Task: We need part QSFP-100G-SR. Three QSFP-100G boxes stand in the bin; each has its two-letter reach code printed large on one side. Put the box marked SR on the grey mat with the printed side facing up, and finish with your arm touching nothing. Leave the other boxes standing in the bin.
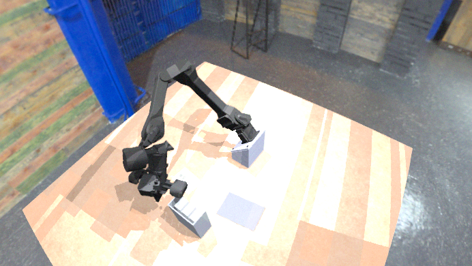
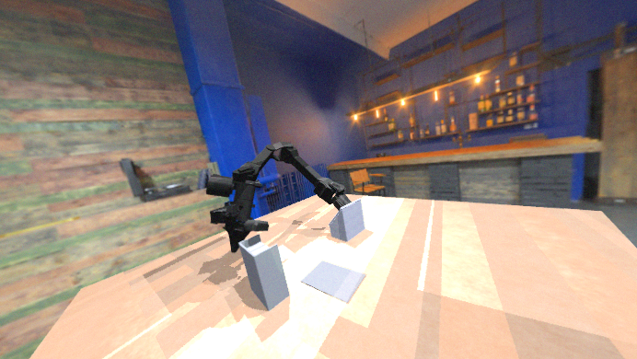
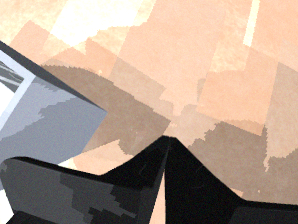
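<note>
A broad bench of pale, peach-toned wooden stripes (image 1: 337,184) (image 2: 469,258) stands on a dark grey floor (image 1: 433,116), beside multicoloured plank walling (image 1: 41,102) (image 2: 92,115) and one blue column (image 1: 92,58) (image 2: 216,110); a bar counter (image 2: 460,149) lies beyond. One black jointed arm (image 1: 208,95) (image 2: 304,167), its single hand (image 1: 157,198) (image 2: 235,248) (image 3: 168,143) closed, fingertips together on nothing. One grey rectangular bin (image 1: 202,225) (image 2: 267,281) (image 3: 55,117) holds three pale upright boxes (image 1: 188,209); which is SR, I cannot tell. One flat grey mat (image 1: 241,211) (image 2: 333,280) lies beside it.

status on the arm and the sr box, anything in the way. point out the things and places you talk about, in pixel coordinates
Black parallel-jaw gripper (image 1: 157,199) (image 2: 235,249) (image 3: 168,143) shut, empty, beside grey upright bin (image 1: 202,228) (image 2: 272,281) (image 3: 55,117); white boxes (image 1: 188,210) standing inside, SR unidentifiable; flat grey mat (image 1: 241,211) (image 2: 333,281) unobstructed.
</note>
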